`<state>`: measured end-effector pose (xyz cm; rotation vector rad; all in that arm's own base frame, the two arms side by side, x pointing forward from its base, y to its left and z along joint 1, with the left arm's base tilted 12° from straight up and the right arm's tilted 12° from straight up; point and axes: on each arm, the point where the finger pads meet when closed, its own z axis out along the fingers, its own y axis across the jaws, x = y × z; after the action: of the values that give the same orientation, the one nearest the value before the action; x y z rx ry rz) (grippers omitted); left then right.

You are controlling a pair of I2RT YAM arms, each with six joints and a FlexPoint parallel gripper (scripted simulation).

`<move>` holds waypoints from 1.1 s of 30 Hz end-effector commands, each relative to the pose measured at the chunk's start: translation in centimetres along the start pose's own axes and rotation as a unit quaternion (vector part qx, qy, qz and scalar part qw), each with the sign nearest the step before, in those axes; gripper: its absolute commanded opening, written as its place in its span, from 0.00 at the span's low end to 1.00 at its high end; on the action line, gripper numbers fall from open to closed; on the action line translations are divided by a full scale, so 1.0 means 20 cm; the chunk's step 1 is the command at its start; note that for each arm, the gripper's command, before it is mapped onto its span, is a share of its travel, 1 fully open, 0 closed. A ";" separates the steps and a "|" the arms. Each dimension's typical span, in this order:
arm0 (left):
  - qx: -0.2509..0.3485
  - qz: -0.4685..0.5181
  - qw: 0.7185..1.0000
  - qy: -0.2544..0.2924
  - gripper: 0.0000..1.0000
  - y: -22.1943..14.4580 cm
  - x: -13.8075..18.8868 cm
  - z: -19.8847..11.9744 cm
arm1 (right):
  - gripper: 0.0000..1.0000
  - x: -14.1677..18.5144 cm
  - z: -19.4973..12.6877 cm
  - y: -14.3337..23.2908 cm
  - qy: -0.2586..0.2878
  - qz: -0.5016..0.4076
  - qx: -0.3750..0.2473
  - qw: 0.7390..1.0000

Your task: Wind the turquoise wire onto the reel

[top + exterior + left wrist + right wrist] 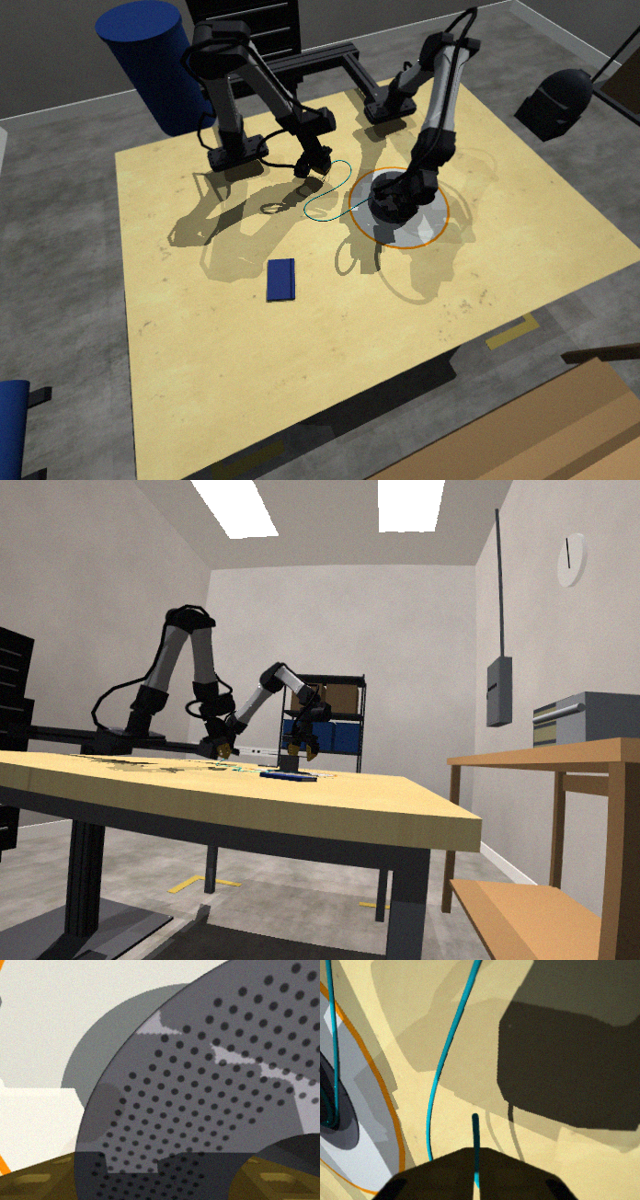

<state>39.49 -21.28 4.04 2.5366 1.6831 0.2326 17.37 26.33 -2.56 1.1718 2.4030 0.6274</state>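
Observation:
The dark reel (380, 212) (288, 764) (185, 1089) (349, 1135) appears to lie flat inside the orange painted ring (448, 214) (389, 1098). My left gripper (302, 754) (156, 1158) is shut on the reel, one finger outside the perforated flange's edge, the other at the dark central hole. The turquoise wire (325, 220) (439, 1071) runs from the reel in a loose S across the table to my right gripper (321, 177) (223, 752) (476, 1156). That gripper is shut on the wire near its end, which sticks out past the fingertips. The wound turns are mostly hidden.
A blue notebook (280, 280) (279, 775) lies toward the front of the table (206, 361), apart from the wire and the ring. The left arm reaches over the ring from the back. The two arms' bases stand along the table's back edge.

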 end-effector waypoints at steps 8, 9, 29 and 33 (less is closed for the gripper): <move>0.008 0.132 0.991 0.035 0.79 0.04 0.09 0.07 | 0.00 0.04 -0.04 0.04 0.023 0.001 0.023 0.999; 0.008 0.132 0.991 0.035 0.82 0.04 0.09 0.07 | 0.00 0.04 -0.04 0.04 0.023 0.001 0.024 0.999; 0.007 0.092 0.995 0.035 0.82 0.04 0.01 -0.29 | 0.00 0.03 -0.04 0.06 0.024 0.006 0.029 0.999; 0.005 0.046 0.998 0.036 0.82 0.04 0.04 -0.28 | 0.00 0.03 -0.04 0.06 0.024 0.007 0.029 0.999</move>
<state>39.35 -21.30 7.32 2.7563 1.4760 0.2913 16.85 26.09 -2.73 1.2013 2.4803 0.5377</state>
